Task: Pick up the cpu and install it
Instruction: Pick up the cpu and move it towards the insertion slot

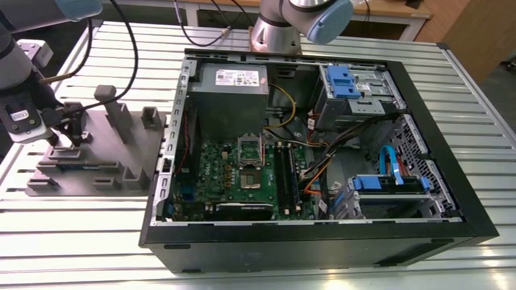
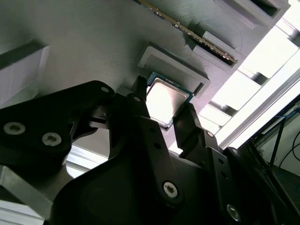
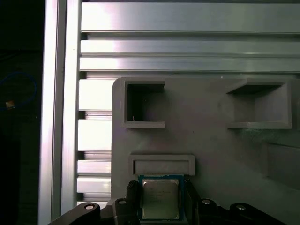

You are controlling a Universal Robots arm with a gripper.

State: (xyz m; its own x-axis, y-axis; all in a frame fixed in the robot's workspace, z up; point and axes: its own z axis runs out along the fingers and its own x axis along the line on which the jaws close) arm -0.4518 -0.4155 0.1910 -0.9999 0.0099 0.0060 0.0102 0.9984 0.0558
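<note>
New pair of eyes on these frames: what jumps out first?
The open computer case sits in the middle of the exterior view, with its green motherboard bared inside. On that view's left, a grey holder block lies on the slatted table. In both wrist views the gripper hangs right at the shiny cpu lying on that block.

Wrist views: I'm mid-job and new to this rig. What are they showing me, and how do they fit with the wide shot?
The exterior view looks down on a slatted table. On it stand an open computer case and, at the exterior view's left, a grey fixture. The arm reaches over that fixture. Both wrist views come from cameras riding on the arm, looking past its black gripper. The gripper sits around the cpu, the shiny square chip lying on the fixture.
</note>
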